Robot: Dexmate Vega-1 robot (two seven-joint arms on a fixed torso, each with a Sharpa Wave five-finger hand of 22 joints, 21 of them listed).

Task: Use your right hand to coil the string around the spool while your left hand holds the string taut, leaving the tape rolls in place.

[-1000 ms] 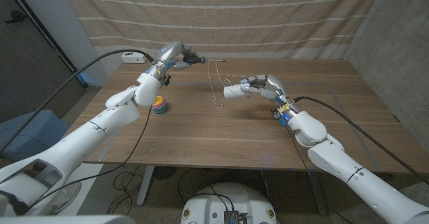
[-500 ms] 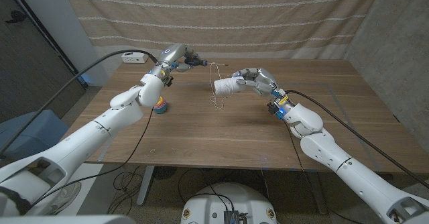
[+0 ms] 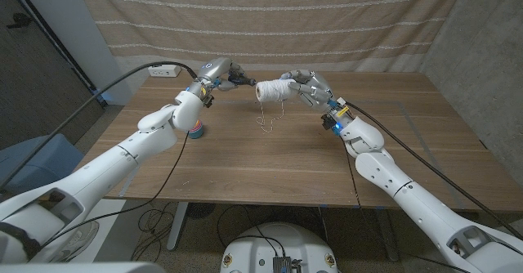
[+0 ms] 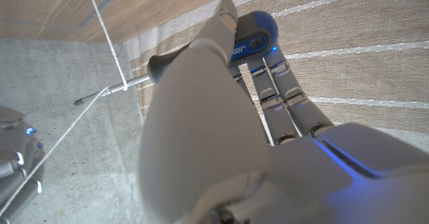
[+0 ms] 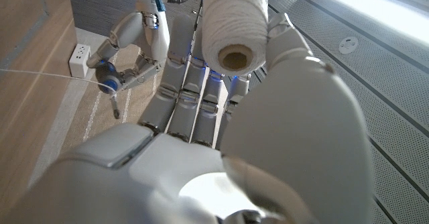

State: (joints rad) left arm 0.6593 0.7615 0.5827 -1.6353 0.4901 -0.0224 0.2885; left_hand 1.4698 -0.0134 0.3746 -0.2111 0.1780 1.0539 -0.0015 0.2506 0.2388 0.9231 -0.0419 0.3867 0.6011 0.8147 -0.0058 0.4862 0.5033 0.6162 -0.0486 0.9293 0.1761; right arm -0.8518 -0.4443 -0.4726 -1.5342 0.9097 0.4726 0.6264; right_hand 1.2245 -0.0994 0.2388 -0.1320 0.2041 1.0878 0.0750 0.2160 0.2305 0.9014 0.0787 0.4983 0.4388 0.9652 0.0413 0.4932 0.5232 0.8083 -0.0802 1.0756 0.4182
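Two hands are engaged at upper centre: the spool (image 3: 272, 91) is gripped by the right hand (image 3: 306, 89), while the limp, light string (image 3: 262, 114) runs by the metal shaft of a tool held by the left hand (image 3: 224, 70).

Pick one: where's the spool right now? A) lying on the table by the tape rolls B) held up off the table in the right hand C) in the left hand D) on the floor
B: the right hand grips the spool clear above the table, close to the left hand, with loose string trailing down from it.
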